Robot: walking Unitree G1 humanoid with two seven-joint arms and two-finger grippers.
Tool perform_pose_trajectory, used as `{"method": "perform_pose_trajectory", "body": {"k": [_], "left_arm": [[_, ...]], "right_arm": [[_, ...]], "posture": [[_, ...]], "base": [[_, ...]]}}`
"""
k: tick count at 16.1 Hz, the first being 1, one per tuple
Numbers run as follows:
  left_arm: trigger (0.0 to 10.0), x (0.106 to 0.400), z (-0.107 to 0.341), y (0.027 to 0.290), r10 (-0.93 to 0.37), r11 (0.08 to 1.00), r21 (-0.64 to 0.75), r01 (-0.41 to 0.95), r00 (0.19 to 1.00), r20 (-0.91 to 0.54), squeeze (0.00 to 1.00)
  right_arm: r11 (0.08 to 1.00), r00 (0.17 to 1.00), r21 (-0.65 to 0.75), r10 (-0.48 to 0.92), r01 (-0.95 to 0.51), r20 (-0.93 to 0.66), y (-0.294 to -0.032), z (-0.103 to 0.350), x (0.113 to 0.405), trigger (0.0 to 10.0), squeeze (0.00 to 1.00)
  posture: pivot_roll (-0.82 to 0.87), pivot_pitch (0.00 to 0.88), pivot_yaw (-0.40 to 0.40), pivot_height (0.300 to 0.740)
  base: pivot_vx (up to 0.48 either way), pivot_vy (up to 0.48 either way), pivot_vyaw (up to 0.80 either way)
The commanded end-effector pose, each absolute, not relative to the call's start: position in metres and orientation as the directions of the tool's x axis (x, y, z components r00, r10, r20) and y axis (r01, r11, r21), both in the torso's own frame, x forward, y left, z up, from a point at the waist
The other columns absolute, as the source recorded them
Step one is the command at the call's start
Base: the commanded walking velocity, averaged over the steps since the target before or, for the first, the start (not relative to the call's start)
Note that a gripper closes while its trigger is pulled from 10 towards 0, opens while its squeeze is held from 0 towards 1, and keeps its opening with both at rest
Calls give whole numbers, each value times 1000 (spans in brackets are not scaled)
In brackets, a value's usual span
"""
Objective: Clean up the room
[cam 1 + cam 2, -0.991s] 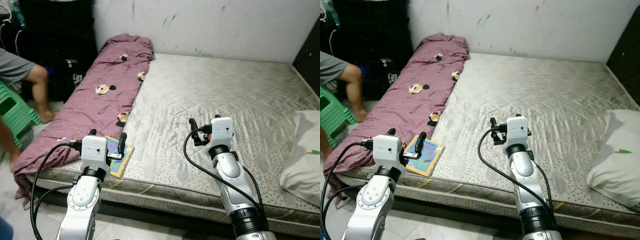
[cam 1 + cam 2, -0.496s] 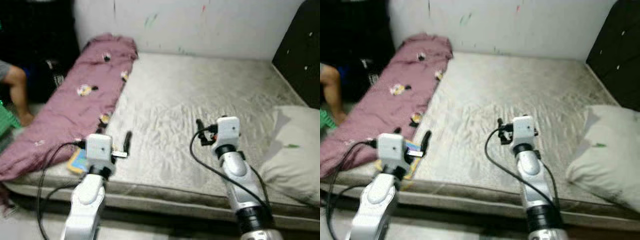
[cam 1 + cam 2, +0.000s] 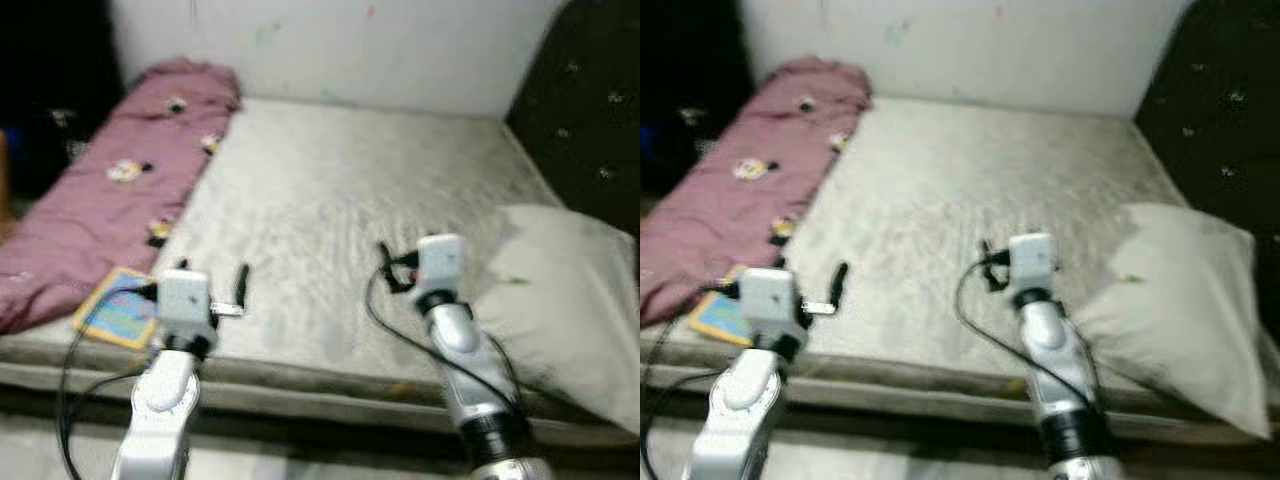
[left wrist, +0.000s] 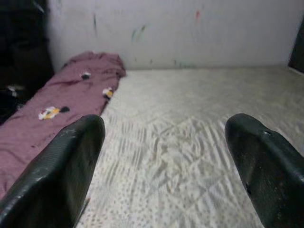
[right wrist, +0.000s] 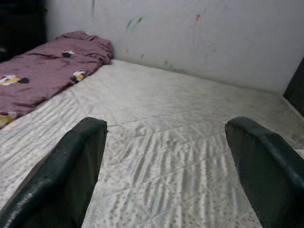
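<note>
- Left gripper [image 4: 164,156]: fingers [image 4: 61,175] spread wide, holding nothing, above the mattress [image 3: 340,200] near its front edge.
- Right gripper [image 5: 166,161]: fingers [image 5: 66,171] likewise parted and empty over the mattress.
- A colourful book [image 3: 117,315] lies just outside the left fingers, at the bed's edge.
- A white pillow [image 3: 560,300] sits beyond the right fingers' outer side.
- A purple blanket [image 3: 110,190] stretches ahead, outside the left fingers, to the wall [image 3: 350,50].
</note>
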State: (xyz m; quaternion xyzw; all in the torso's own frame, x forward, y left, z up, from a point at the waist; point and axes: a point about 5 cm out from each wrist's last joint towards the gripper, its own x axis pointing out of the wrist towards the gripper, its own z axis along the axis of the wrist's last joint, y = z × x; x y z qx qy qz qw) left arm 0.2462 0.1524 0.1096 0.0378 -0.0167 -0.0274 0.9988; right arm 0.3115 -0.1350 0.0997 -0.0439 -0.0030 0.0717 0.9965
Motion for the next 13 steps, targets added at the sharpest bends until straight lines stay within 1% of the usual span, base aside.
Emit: {"method": "perform_pose_trajectory", "body": {"k": [1, 5, 7, 10, 11, 13], "left_arm": [[10000, 247, 112, 147, -75, 995, 69, 73, 996, 38, 0], [10000, 246, 113, 148, -63, 996, 62, 60, 997, 42, 0], [10000, 245, 114, 153, -32, 998, 57, 29, 998, 48, 0], [10000, 245, 112, 165, 48, 999, 19, -49, 998, 34, 0], [10000, 245, 112, 169, 77, 997, 2, -78, 996, 32, 0], [10000, 246, 113, 169, 74, 997, 4, -74, 997, 37, 0]], "right_arm": [[987, 992, -100, 125, -124, 4, -143, 103, 313, 10000, 0], [987, 992, -99, 129, -128, 10, -143, 104, 314, 10000, 0], [986, 989, -90, 143, -141, 22, -142, 107, 312, 10000, 0], [986, 989, -76, 149, -147, 24, -143, 107, 311, 10000, 0], [986, 988, -74, 152, -150, 23, -143, 106, 311, 10000, 0], [986, 988, -73, 153, -151, 21, -143, 106, 311, 10000, 0]], "posture": [[-36, 0, -41, 740], [-36, 0, -42, 740], [-35, 0, -42, 740], [-35, 0, -43, 740], [-35, 0, -43, 740], [-34, 0, -44, 740]], "base": [[0, -315, 0], [0, -315, 0], [0, -319, 0], [0, -319, 0], [0, 0, 0], [0, 0, 0]]}}
